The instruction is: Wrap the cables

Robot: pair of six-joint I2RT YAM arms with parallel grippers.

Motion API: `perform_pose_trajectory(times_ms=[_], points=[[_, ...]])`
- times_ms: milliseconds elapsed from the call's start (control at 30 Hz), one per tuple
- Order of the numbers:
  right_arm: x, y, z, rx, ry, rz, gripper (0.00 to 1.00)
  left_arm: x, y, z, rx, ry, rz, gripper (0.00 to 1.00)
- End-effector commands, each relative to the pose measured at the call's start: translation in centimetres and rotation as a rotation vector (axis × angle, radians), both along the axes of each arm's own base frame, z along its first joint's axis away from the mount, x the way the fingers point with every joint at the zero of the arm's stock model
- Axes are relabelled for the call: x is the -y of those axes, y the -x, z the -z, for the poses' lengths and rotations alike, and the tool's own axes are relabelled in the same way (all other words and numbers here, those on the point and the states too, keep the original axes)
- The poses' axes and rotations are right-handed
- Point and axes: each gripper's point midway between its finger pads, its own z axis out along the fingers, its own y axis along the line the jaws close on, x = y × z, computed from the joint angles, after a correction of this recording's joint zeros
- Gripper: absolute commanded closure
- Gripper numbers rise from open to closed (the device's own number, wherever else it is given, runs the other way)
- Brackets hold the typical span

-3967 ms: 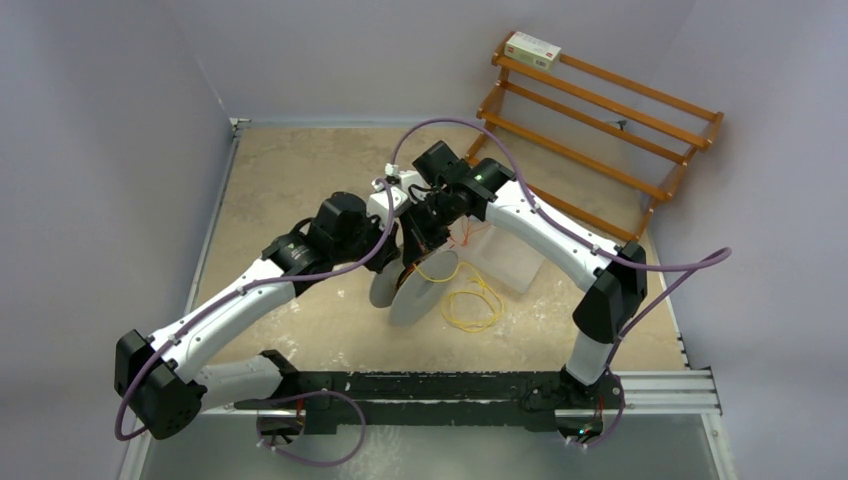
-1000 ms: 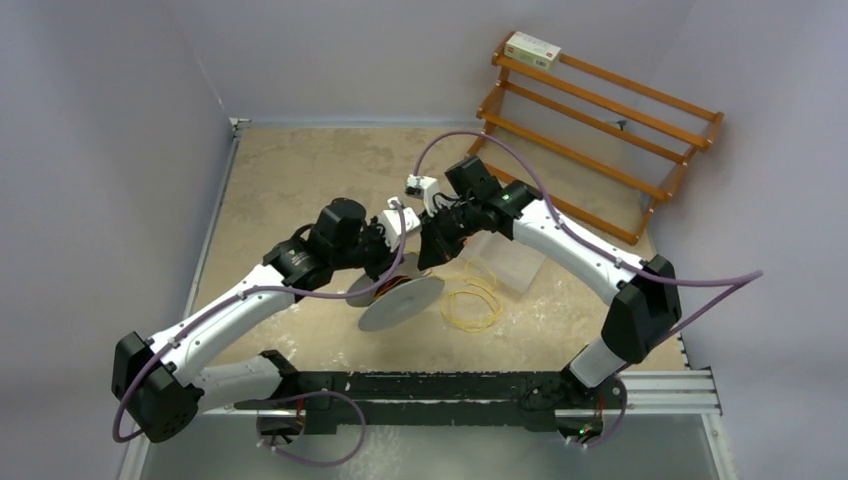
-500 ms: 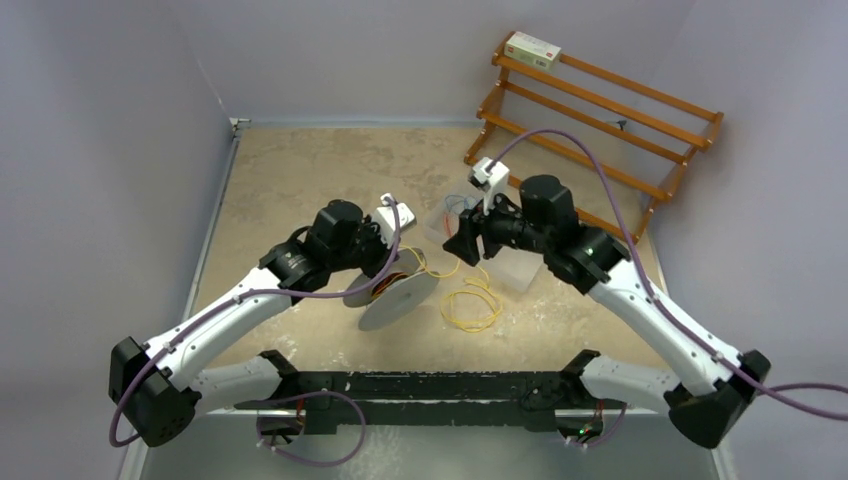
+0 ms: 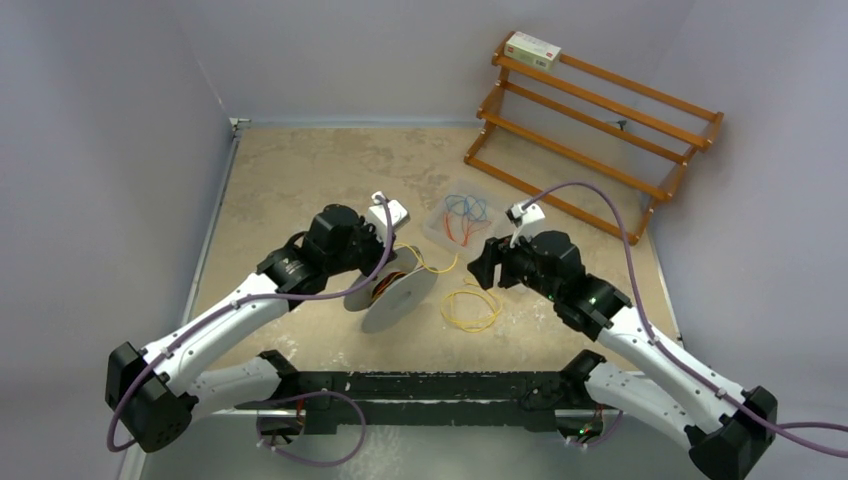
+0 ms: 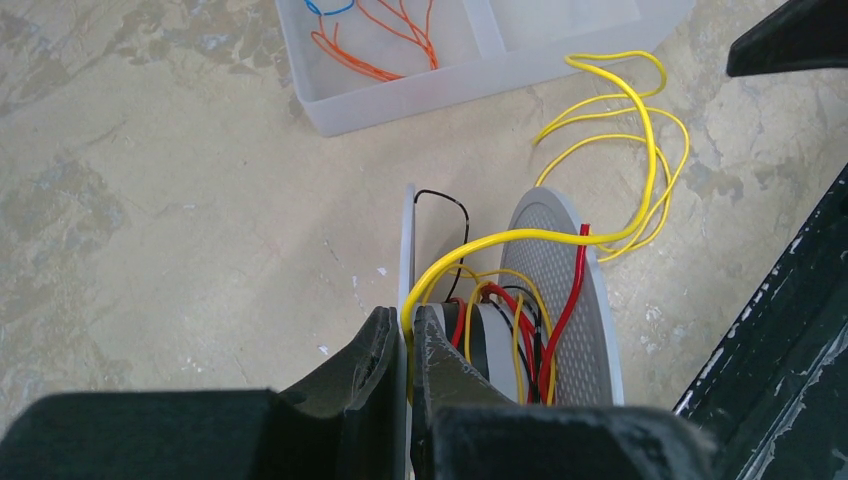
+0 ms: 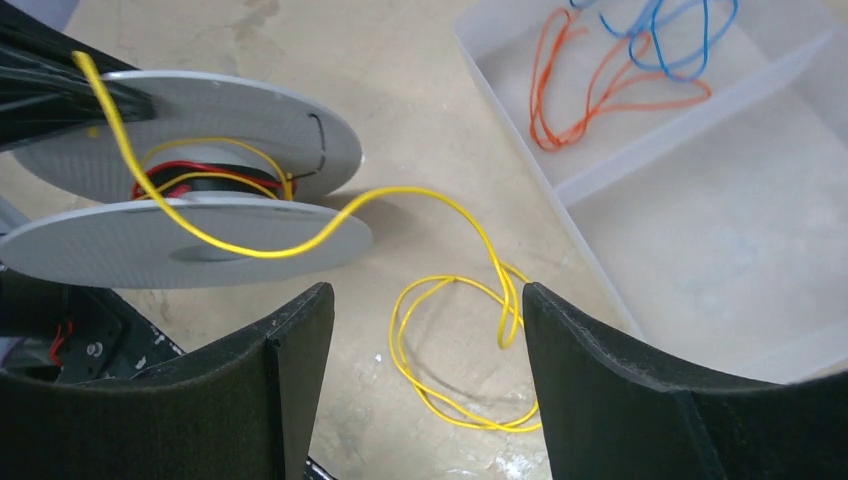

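Note:
A grey spool [image 4: 400,297] hangs tilted just above the table, with red, black and yellow wire wound on its hub. My left gripper [image 5: 405,325] is shut on the spool's left flange. The cables, thin bright yellow wire [image 4: 472,310], run from the hub over the flange [image 5: 560,290] and lie in loose loops [image 5: 650,150] on the table to the right. My right gripper [image 6: 428,295] hangs open above those loops, holding nothing, with the spool [image 6: 200,125] to its left. In the top view the right gripper [image 4: 482,265] sits right of the spool.
A clear plastic tray [image 4: 432,222] behind the loops holds thin red and blue wires [image 6: 600,80]. A wooden rack [image 4: 600,120] leans at the back right with a small box [image 4: 532,48] on top. Purple cords trail from both arms.
My right gripper has let go of the yellow cable, opened wide and drawn back from the spool to the right. The left gripper still holds the spool.

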Motion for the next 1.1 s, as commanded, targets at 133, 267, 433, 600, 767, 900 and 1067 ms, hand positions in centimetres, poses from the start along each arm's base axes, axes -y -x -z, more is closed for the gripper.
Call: perform_pose_trajectory(times_ms=[133, 267, 433, 600, 767, 900, 1067], points=[[0.7, -0.5, 2.1, -0.032, -0.147, 0.15, 0.27, 0.3, 0.1, -1.1, 0.015, 0.075, -0.023, 1.0], [0.1, -0.6, 4.4, -0.073, -0.163, 0.152, 0.27, 0.3, 0.3, -1.4, 0.012, 0.087, -0.022, 1.0], [-1.0, -1.0, 6.0, -0.088, -0.193, 0.131, 0.3, 0.3, 0.7, -1.4, 0.006, 0.103, -0.021, 1.0], [-1.6, -2.0, 7.2, -0.1, -0.194, 0.138, 0.35, 0.3, 0.9, -1.4, -0.001, 0.108, -0.015, 1.0], [-1.7, -2.7, 8.7, -0.095, -0.19, 0.145, 0.41, 0.1, 1.0, -1.3, -0.004, 0.105, -0.02, 1.0], [-1.7, -2.5, 9.5, -0.095, -0.203, 0.145, 0.44, 0.0, 1.1, -1.2, -0.004, 0.11, -0.031, 1.0], [-1.3, -2.0, 10.2, -0.093, -0.224, 0.151, 0.47, -0.1, 0.9, -1.5, 0.004, 0.125, -0.047, 1.0]])
